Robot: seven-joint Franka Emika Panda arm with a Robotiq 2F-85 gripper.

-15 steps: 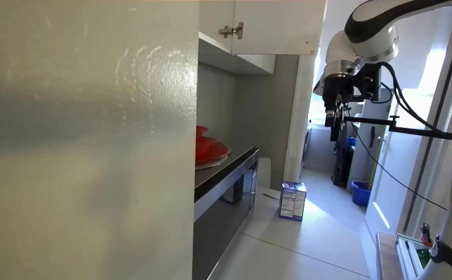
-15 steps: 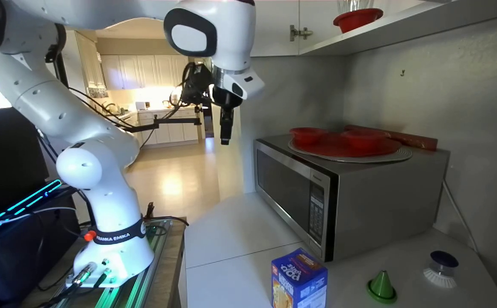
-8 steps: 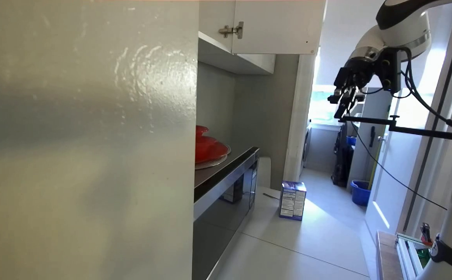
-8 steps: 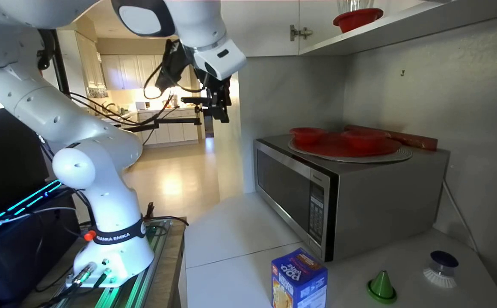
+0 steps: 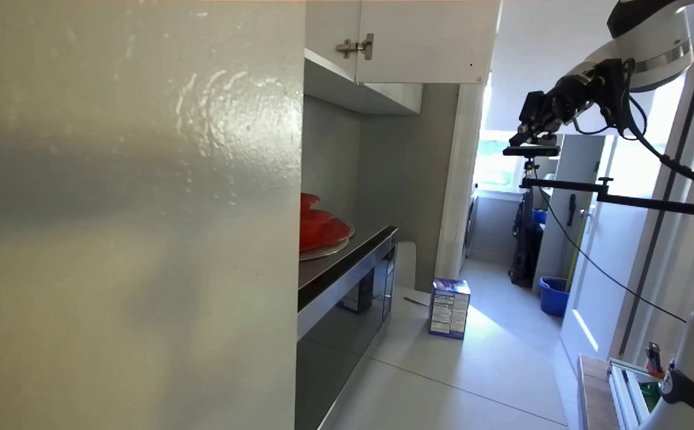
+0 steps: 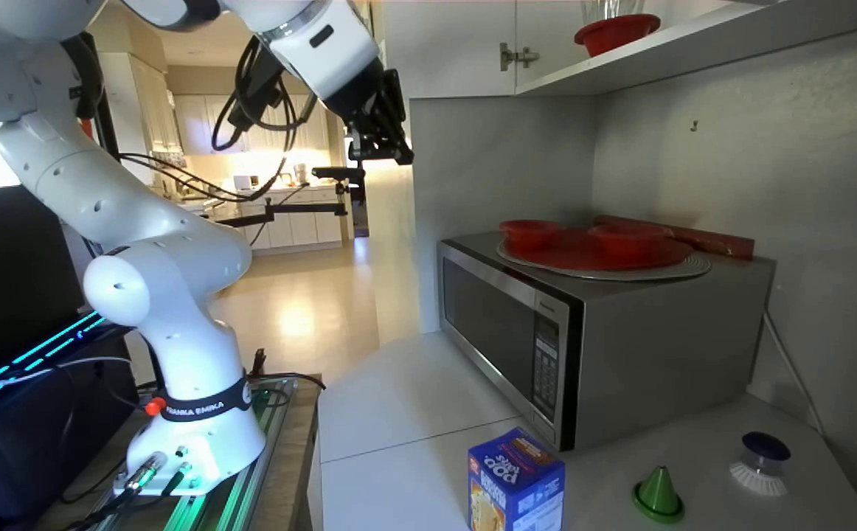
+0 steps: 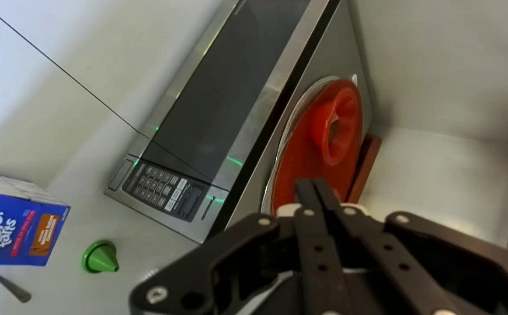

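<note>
Microwave (image 6: 605, 339) looks heavy, stiff and slick, likely best taken by its lower side edges; the gripper (image 7: 311, 183) hangs apart, pressed together, pinching nothing.

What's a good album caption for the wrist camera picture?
Closed gripper up front; microwave topped by a red dish, Pop-Tarts box, green cone beyond.

The floor (image 6: 325, 295) shines warmly before pale kitchen cabinets (image 6: 191, 125); the wall (image 6: 502, 162) is grey, and the window (image 5: 496, 164) is bright.
</note>
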